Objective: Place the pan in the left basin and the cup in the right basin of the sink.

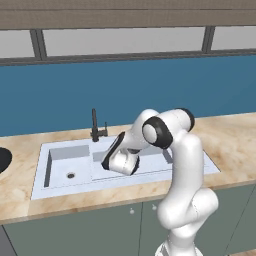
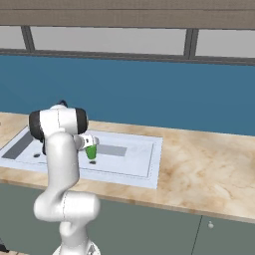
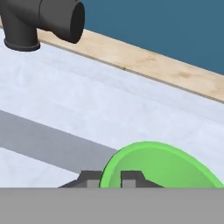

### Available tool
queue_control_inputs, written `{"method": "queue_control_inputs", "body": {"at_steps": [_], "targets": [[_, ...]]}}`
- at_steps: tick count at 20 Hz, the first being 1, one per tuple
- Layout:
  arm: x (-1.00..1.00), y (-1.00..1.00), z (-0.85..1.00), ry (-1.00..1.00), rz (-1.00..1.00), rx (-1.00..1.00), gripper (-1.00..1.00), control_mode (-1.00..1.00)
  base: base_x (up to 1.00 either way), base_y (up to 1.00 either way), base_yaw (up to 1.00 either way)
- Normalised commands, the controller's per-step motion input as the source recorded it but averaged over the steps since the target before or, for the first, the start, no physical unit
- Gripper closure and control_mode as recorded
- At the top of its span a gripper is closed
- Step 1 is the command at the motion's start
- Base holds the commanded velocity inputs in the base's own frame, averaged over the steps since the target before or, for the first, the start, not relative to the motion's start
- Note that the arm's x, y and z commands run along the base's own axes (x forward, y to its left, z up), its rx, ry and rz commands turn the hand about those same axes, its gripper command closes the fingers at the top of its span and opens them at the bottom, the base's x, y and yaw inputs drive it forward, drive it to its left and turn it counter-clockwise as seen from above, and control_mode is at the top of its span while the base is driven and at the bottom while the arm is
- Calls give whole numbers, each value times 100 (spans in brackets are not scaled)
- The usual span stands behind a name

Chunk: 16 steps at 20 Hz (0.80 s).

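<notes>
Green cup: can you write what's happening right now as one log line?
gripper: shut on cup rim | cup: held above right basin | pan: on counter left of sink

No text, label or number can be read anywhere.

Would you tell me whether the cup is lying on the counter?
No, the cup hangs in the gripper above the right basin.
</notes>
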Motion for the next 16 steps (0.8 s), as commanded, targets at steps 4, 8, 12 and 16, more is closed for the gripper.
{"method": "queue_control_inputs", "body": {"at_steps": [4,8,12,16], "targets": [[17,0,-23,0,0,10,100,-100,0,0,0],[14,0,-56,0,0,14,100,-100,0,0,0],[11,0,-56,0,0,13,100,-100,0,0,0],[13,3,-58,0,0,9,-100,-100,0,0,0]]}}
